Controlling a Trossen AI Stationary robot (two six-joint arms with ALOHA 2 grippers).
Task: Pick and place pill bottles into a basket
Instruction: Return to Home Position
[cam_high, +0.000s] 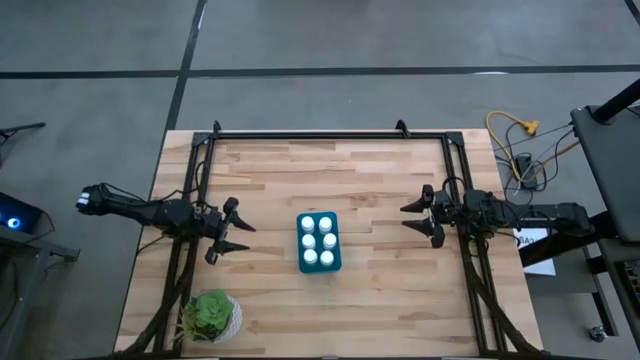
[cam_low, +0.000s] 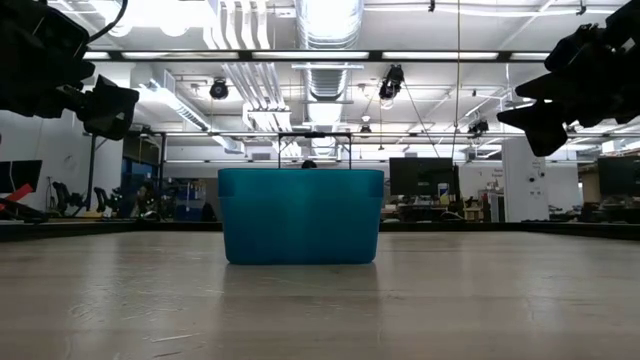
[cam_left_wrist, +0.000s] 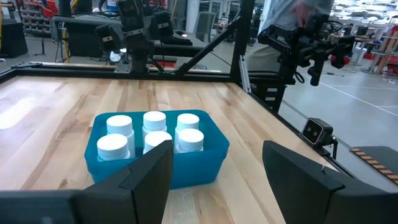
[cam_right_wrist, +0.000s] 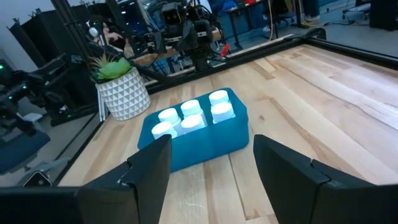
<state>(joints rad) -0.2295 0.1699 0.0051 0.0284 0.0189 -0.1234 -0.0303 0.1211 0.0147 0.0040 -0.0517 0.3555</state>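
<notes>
From above: teal basket (cam_high: 319, 268) near the middle of the wooden table (cam_high: 390, 295). Inside it, six white pill bottles (cam_high: 326, 240), caps up, in two rows of three. On one side, the left claw (cam_high: 249, 237), spread wide, gripping nothing, apart from the basket. On the other side, the right claw (cam_high: 403, 217), likewise wide and empty, well apart from the basket. Green plant (cam_high: 212, 317) in a round white pot at the table corner on the left arm's side. Yellow cables (cam_high: 515, 128) on the floor past the table's right edge.

From table height: basket flat on the wood at the centre, only its teal wall on show, pill bottles hidden behind it. Dark arm parts high in both upper corners, off the table, clear of the basket.

From the left wrist: basket just ahead, six white caps just above its rim. Two dark fingers far apart, nothing between them. Far across the table, the right claw.

From the right wrist: again a broad empty gap between two dark fingers, with the basket and its six caps beyond. Plant near the basket's far side.
</notes>
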